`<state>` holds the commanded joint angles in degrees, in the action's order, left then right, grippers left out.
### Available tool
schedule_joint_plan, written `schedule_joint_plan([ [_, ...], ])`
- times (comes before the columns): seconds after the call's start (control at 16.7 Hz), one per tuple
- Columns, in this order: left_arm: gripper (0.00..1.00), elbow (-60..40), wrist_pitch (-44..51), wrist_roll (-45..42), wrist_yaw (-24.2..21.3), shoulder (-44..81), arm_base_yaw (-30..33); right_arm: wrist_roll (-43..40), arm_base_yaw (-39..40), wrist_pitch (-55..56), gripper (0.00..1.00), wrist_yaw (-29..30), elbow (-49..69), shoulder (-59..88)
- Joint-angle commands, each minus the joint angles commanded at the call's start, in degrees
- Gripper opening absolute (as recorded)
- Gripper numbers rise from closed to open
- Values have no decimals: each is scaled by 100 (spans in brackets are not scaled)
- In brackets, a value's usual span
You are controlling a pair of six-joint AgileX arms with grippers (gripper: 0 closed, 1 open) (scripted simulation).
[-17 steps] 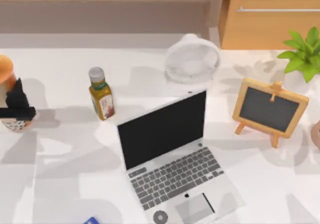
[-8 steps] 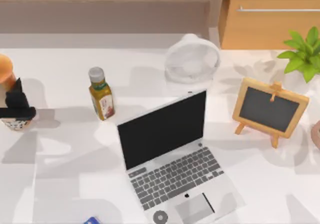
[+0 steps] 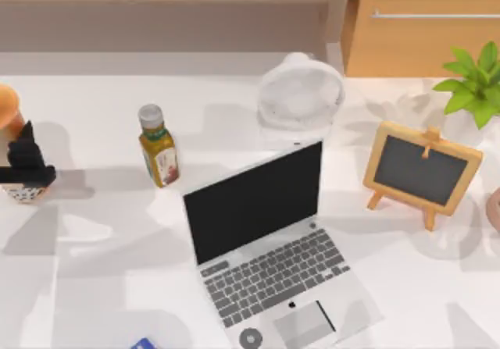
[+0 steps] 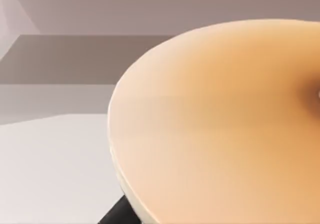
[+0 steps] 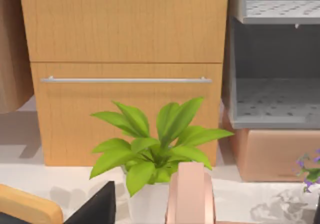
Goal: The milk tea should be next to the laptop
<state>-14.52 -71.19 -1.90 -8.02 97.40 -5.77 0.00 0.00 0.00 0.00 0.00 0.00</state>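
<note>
Orange-lidded and speckled at its base, the one milk tea stands at the far left edge of the white table, with the left gripper clamped dark around its lower body. In the left wrist view the domed lid looms close, a black finger just below its rim. One silver-grey laptop sits open at the table's middle, well apart from the cup. Between them stands one small yellow bottle with a grey cap. Behind the laptop is one white fan; to its right, one chalkboard easel and one green plant. Whether the right gripper's fingers are apart cannot be told.
</note>
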Motion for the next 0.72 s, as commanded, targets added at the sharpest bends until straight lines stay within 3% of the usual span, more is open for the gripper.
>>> schedule_joint_plan([
  [0.48,0,-22,365,-8,5,-309,-1,0,0,0,100,0,0,0],
  [0.72,0,-378,501,150,290,-498,219,0,0,0,100,0,0,0],
])
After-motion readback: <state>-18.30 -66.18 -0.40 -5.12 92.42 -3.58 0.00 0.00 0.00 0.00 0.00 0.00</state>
